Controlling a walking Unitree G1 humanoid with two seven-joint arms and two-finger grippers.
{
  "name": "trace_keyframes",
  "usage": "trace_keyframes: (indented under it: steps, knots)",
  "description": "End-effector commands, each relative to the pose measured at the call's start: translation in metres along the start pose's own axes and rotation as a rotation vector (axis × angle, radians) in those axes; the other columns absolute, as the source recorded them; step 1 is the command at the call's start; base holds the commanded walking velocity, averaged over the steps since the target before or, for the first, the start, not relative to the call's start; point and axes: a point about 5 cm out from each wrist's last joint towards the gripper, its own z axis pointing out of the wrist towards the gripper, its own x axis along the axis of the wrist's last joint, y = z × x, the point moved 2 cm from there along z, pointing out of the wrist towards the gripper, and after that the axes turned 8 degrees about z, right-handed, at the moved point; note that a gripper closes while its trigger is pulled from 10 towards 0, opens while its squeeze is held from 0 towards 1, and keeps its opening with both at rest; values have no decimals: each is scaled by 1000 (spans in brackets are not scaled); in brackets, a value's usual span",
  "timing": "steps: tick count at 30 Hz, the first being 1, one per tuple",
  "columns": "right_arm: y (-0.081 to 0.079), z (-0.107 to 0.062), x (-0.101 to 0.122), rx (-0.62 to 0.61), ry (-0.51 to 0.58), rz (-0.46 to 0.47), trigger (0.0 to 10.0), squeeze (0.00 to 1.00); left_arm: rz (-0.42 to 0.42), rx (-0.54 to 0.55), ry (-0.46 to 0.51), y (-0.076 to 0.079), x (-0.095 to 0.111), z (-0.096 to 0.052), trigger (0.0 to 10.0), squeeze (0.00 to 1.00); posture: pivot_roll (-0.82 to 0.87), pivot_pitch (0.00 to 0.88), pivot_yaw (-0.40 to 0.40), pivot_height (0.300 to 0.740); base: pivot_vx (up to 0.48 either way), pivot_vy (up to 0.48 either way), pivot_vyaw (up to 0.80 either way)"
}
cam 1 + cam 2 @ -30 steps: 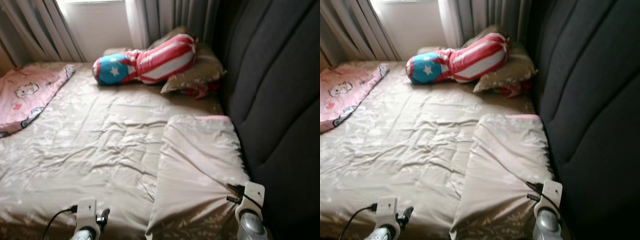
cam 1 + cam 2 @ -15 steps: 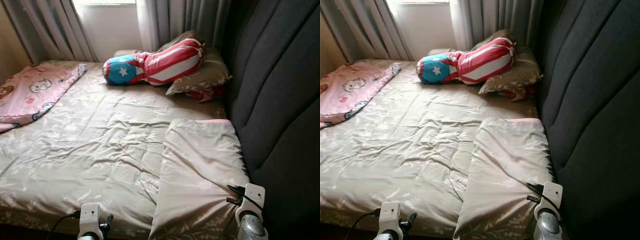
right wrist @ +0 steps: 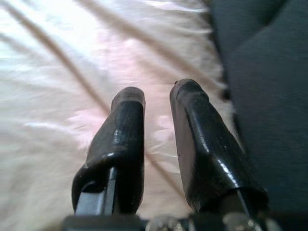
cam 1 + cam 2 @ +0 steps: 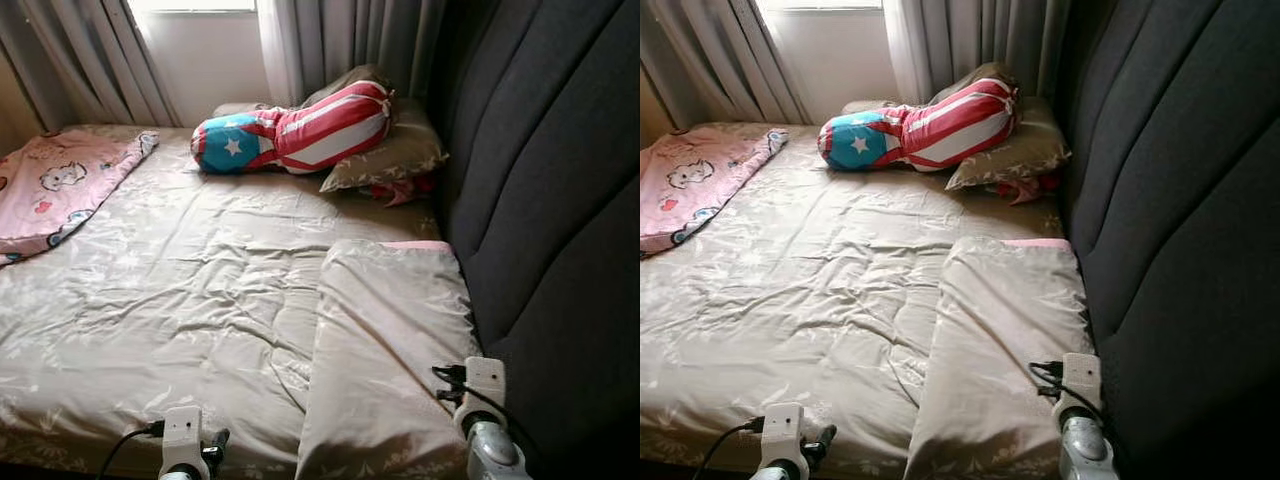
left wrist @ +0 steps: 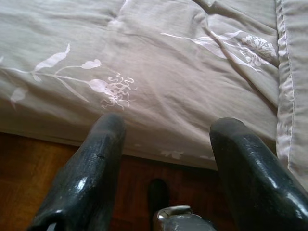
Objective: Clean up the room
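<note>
While the left gripper hangs spread apart off the bedspread's edge, the right gripper sits nearly closed over the beige pillow, headboard beside it.

Pillow lies on bed, right, beside headboard.

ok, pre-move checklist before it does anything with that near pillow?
1. Left gripper open: ok, jaws wide apart, at the bed's near edge.
2. Right gripper free of fabric: cannot tell, jaws nearly shut just over the near pillow, nothing visibly pinched.
3. Right arm clear of the headboard: not ok, it sits close alongside it.
4. Near pillow squared up: not ok, it lies flat but wrinkled, a pink edge showing at its far end.
5. Far end tidy: not ok, striped bolster leans on a far pillow; pink blanket lies at the left.
</note>
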Motion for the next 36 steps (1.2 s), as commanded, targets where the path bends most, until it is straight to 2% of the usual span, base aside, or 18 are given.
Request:
trace_keyframes:
  steps: [1, 4, 5, 7, 11, 13, 21, 28, 29, 30, 36]
  knots:
    - [-5, -6, -18, 53, -80, -6, 10000, 0, -9, 6, -30, 0, -5, -1, 10000, 0, -27, 0, -27, 740, 0, 0, 0]
    - [-4, -15, -42, 83, -182, -42, 10000, 0, 1, -5, -65, 4, -10, -1, 10000, 0, -28, 0, -21, 740, 0, 0, 0]
    - [-4, -15, -42, 83, -182, -42, 10000, 0, 1, -5, -65, 4, -10, -1, 10000, 0, -28, 0, -21, 740, 0, 0, 0]
    - [8, -22, -56, 27, -240, -30, 10000, 0, 27, -21, -85, 5, -12, -1, 10000, 0, -24, 0, -12, 740, 0, 0, 0]
    - [20, -27, -65, -57, -274, 29, 10000, 0, 57, -36, -100, 5, -12, 0, 10000, 0, -22, 0, -7, 740, 0, 0, 0]
    - [27, -31, -71, -111, -294, 99, 10000, 0, 84, -38, -110, 4, -12, 1, 10000, 0, -26, 0, -5, 740, 0, 0, 0]
    - [24, -34, -75, -117, -301, 124, 10000, 0, 93, -26, -141, 5, -16, 0, 10000, 0, -38, 0, 6, 740, 0, 0, 0]
    - [29, -41, -88, -138, -358, 133, 10000, 0, 87, -13, -182, 8, -22, -1, 10000, 0, -39, 0, 9, 740, 0, 0, 0]
    - [29, -43, -90, -135, -361, 138, 10000, 98, 82, -10, -186, 8, -23, -2, 10000, 0, -40, 0, 10, 740, 0, 0, 0]
    - [30, -45, -93, -132, -369, 136, 10000, 1000, 77, -7, -191, 10, -24, -2, 10000, 0, -40, 0, 10, 740, 0, 0, 0]
    - [33, -52, -102, -141, -400, 138, 10000, 1000, 83, -14, -201, 13, -27, -3, 10000, 0, -47, 0, 8, 740, 0, 0, 0]
